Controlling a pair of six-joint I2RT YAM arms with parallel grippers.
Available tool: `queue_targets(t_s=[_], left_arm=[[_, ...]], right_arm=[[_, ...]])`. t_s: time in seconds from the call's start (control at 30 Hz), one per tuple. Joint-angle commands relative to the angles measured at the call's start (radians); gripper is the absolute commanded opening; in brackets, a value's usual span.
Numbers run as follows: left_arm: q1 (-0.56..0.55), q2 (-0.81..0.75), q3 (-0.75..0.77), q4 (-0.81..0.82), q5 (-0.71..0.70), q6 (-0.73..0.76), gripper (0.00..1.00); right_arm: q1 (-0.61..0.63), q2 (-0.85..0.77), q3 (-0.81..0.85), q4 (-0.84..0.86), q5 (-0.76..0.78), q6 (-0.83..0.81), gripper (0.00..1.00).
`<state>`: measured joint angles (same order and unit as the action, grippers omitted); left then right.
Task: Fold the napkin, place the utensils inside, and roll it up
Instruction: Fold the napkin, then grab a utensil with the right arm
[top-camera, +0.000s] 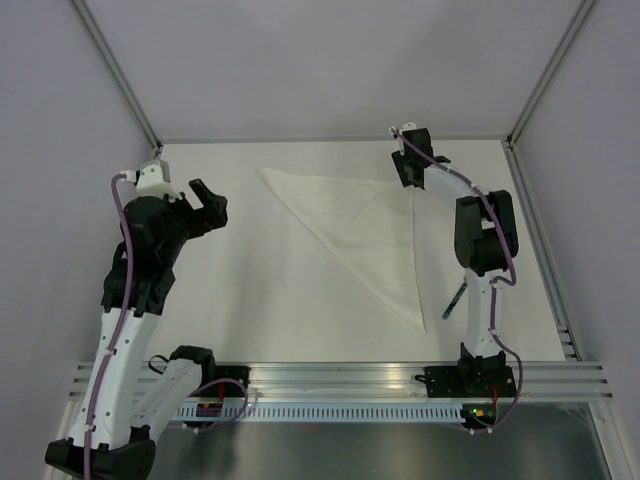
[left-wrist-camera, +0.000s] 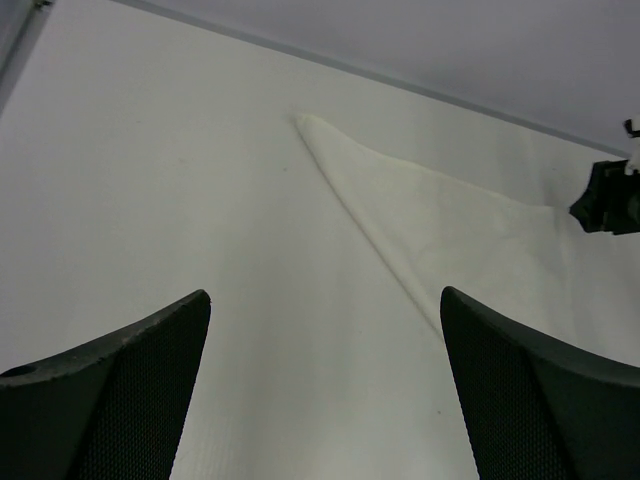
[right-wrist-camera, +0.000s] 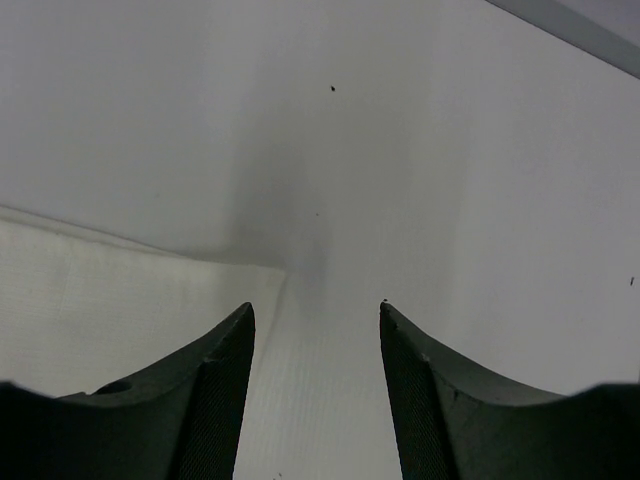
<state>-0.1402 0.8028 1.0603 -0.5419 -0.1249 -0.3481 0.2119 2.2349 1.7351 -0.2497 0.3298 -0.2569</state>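
Rail (top-camera: 340, 378): runs along the near edge of the desk (top-camera: 270, 300), with both arm bases bolted to it.
Utensil (top-camera: 455, 300): a dark teal stick, slanted, near the right edge. It is partly hidden behind the right arm (top-camera: 487, 235) and lies just clear of the napkin's near tip.
Napkin (top-camera: 370, 225): a white triangle lying flat across the desk's middle. Its square corner points toward the far right corner.
Left claw (top-camera: 208, 205): spread wide and empty, above bare desk near the left edge.
Right claw (top-camera: 408, 172): spread, pinching nothing, over the napkin's far right corner.
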Motion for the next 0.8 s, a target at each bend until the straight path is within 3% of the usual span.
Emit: queue_targets(t_s=[0.0, 0.17, 0.3, 0.47, 0.57, 0.77], left_arm=[[0.005, -0.016, -0.072, 0.069, 0.198, -0.104, 1.00], [-0.076, 0.007, -0.210, 0.259, 0.283, -0.176, 1.00], [-0.160, 0.050, -0.247, 0.290, 0.222, -0.160, 1.00], [-0.171, 0.039, -0.289, 0.335, 0.246, -0.170, 1.00], [-0.174, 0.044, -0.310, 0.358, 0.266, -0.178, 1.00], [-0.176, 0.064, -0.321, 0.398, 0.289, -0.183, 1.00]], right_arm=[[-0.052, -0.162, -0.057, -0.092, -0.032, 0.054, 0.59], [-0.149, -0.424, -0.325, -0.128, -0.150, 0.122, 0.58], [-0.296, -0.578, -0.474, -0.224, -0.284, 0.137, 0.57], [-0.358, -0.747, -0.702, -0.336, -0.325, 0.090, 0.55], [-0.358, -0.773, -0.785, -0.402, -0.357, 0.064, 0.55], [-0.359, -0.770, -0.773, -0.476, -0.382, 0.015, 0.57]])
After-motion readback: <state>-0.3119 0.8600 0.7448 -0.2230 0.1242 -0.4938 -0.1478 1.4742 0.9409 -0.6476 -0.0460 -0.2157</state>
